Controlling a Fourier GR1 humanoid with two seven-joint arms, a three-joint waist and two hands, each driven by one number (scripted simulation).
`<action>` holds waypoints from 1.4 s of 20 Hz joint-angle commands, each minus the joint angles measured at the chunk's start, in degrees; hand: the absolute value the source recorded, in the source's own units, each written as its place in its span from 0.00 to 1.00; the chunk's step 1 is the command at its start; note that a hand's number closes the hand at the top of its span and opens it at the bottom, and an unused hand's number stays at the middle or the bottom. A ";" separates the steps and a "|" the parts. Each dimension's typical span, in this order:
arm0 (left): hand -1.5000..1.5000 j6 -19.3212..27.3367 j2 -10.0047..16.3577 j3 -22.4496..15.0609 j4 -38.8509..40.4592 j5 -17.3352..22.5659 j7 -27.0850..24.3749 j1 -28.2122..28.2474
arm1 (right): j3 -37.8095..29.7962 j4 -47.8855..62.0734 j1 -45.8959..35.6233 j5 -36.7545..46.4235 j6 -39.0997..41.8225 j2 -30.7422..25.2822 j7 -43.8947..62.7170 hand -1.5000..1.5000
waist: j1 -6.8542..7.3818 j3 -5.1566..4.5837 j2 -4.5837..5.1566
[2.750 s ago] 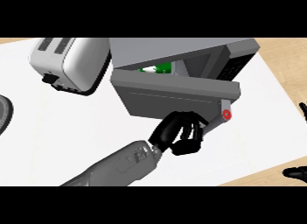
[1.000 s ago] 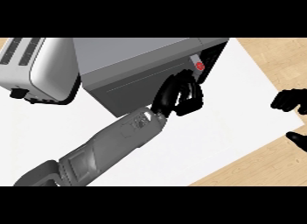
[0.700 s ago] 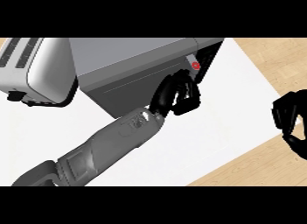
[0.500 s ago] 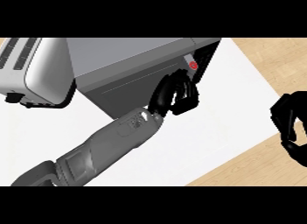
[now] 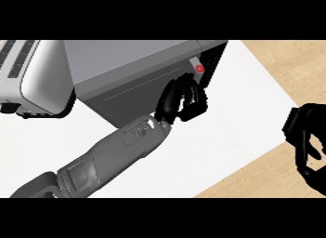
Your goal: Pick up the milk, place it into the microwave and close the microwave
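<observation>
The grey microwave (image 5: 124,65) stands at the back of the white counter, its door flush with the body. A red-ringed end of the door's handle shows at the door's right end. My left hand (image 5: 182,100) rests against the door's right part just below that handle end, fingers loosely bent and holding nothing. The milk is out of sight. At the view's right edge, off the counter, my right hand (image 5: 309,139) hangs with relaxed, curved fingers around nothing.
A silver toaster (image 5: 28,79) stands at the left, close beside the microwave. The white counter (image 5: 227,139) ends in an edge running diagonally at the right, with wooden floor (image 5: 296,60) beyond it.
The microwave door, ajar earlier with the green-and-white milk showing inside, is now flush. My left hand stays against the door. My right hand has curved its fingers and sunk lower at the right edge.
</observation>
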 commanded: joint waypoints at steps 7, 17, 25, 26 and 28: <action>1.00 0.01 -3.16 1.00 1.04 0.71 -1.13 -7.27 | 1.57 -4.21 0.80 -1.28 2.27 0.09 -0.52 1.00 | -2.54 0.04 -0.11; 1.00 -3.05 -3.34 16.66 -2.44 18.67 1.07 1.89 | 9.33 -8.28 7.07 -1.80 3.63 -0.50 4.79 1.00 | 4.08 -0.94 0.99; 1.00 -12.25 -3.16 16.09 1.38 23.72 -0.63 3.54 | 11.35 -13.19 12.32 -0.85 -0.57 2.14 5.13 1.00 | 6.84 -0.79 0.46; 1.00 -13.44 -3.26 15.71 1.61 24.35 -0.95 4.08 | 11.93 -13.83 12.84 -0.60 -1.78 3.02 5.47 1.00 | 7.46 -0.87 0.49; 1.00 -16.08 -1.93 14.76 2.53 25.15 -0.98 4.55 | 12.84 -15.49 14.30 0.22 -2.45 3.41 5.57 1.00 | 7.74 -0.83 0.32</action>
